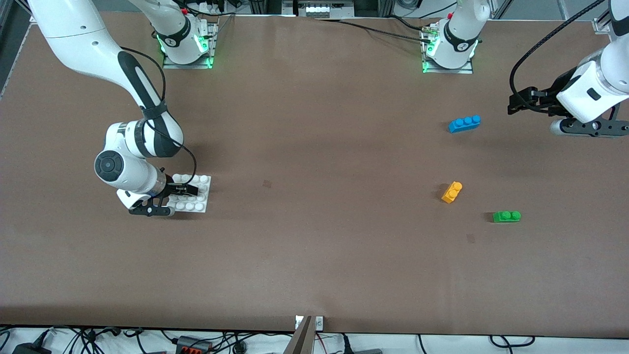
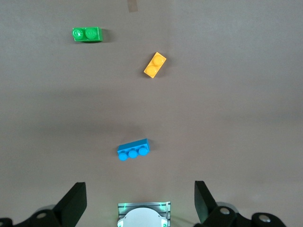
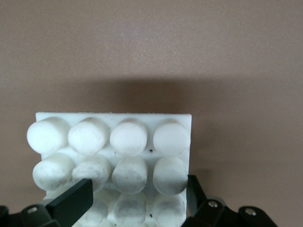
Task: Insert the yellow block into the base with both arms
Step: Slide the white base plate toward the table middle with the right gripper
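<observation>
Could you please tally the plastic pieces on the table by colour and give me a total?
Yellow: 1, the yellow block
Blue: 1, the three-stud brick
Green: 1, the two-stud brick
White: 1, the base, with the right gripper at it
Total: 4

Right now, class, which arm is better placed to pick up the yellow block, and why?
The left. The left gripper hangs open at the bricks' end of the table, with the yellow block in its wrist view. The right gripper is down at the base.
</observation>
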